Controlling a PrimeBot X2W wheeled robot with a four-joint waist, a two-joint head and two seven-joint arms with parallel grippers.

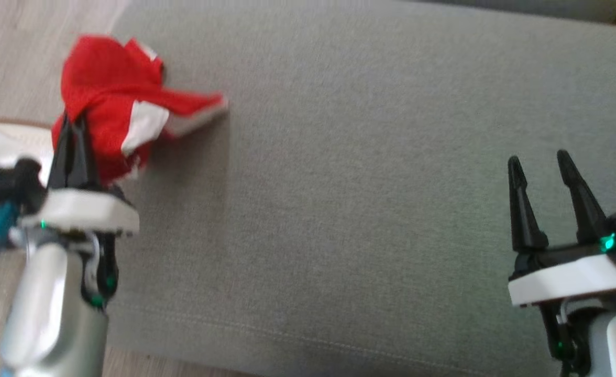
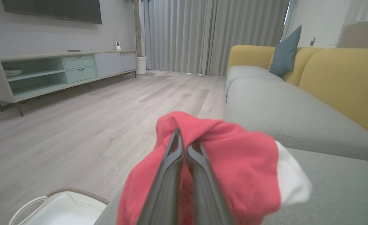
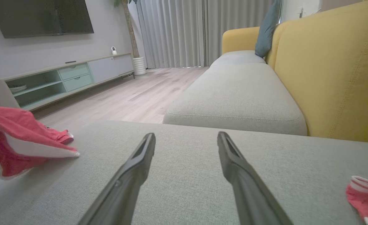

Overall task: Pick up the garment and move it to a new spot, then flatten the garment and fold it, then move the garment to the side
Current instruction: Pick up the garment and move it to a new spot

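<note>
The garment is red with white patches and hangs bunched at the left end of the grey cushion. One flap trails onto the cushion. My left gripper is shut on the garment, its dark fingers pinching a fold from below. In the left wrist view the left gripper has its fingers pressed together, with the garment draped around them. My right gripper stands open over the right part of the cushion, holding nothing. From the right wrist, the right gripper hovers above bare cushion, with the garment far to its left.
A white basket sits on the wooden floor beside the cushion's left end. Another red-and-white cloth lies at the cushion's right edge. A yellow backrest rises along the right side. More grey sofa seats stretch beyond.
</note>
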